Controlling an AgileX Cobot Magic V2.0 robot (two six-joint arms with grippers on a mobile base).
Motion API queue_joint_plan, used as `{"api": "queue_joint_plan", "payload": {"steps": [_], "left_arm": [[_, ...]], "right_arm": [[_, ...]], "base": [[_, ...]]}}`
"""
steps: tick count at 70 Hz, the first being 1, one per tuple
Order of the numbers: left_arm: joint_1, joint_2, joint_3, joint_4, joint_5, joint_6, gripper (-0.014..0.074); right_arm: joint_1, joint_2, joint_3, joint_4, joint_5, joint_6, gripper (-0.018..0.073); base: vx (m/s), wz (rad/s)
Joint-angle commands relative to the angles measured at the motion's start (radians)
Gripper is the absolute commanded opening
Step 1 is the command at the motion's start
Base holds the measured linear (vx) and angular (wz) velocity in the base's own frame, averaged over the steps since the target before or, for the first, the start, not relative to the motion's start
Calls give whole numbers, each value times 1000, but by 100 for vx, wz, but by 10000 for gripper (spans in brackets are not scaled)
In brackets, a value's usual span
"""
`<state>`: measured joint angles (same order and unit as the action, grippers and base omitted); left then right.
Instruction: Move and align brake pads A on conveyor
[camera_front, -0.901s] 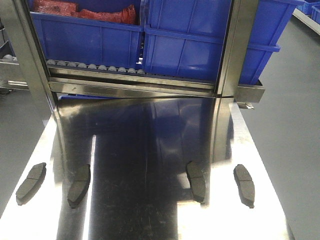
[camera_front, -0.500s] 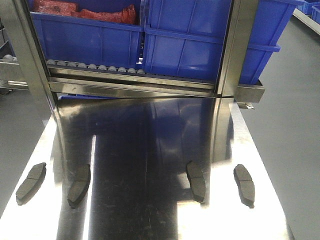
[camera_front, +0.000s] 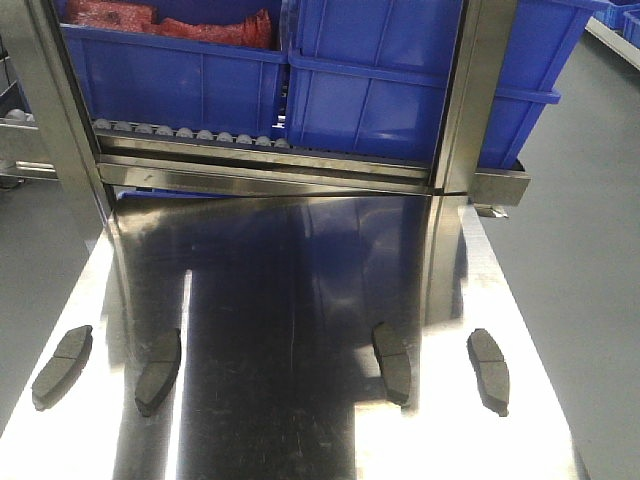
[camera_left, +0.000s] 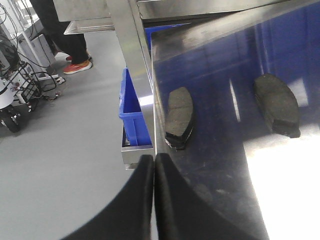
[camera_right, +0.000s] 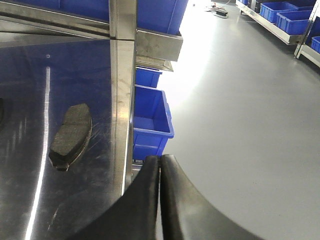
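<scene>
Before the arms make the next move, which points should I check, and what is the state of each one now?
1. All four brake pads in view on the steel table: ok.
2. Pads lying flat and apart from each other: ok.
3. The left pincer open for a grasp: not ok; it is shut and empty, at the table's left edge.
4. The right pincer open for a grasp: not ok; it is shut and empty, beside the right edge.
5. Place of the conveyor: cannot tell; no view shows it.
</scene>
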<state>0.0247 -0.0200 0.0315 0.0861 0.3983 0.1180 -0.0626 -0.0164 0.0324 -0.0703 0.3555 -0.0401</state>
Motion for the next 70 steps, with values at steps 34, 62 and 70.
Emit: {"api": "queue_joint_plan", "payload": {"steps": [34, 62, 70], "left_arm": [[2, -6, 5, 27, -253, 27, -6], [2, -6, 5, 50, -500, 31, -6], [2, -6, 3, 41, -588, 16, -6]], "right_arm": [[-6, -6, 6, -8, -73, -3, -7], [-6, -6, 6, -8, -73, -3, -7], [-6, -6, 6, -8, -73, -3, -7]], "base": [[0, 0], [0, 0], [0, 0]]}}
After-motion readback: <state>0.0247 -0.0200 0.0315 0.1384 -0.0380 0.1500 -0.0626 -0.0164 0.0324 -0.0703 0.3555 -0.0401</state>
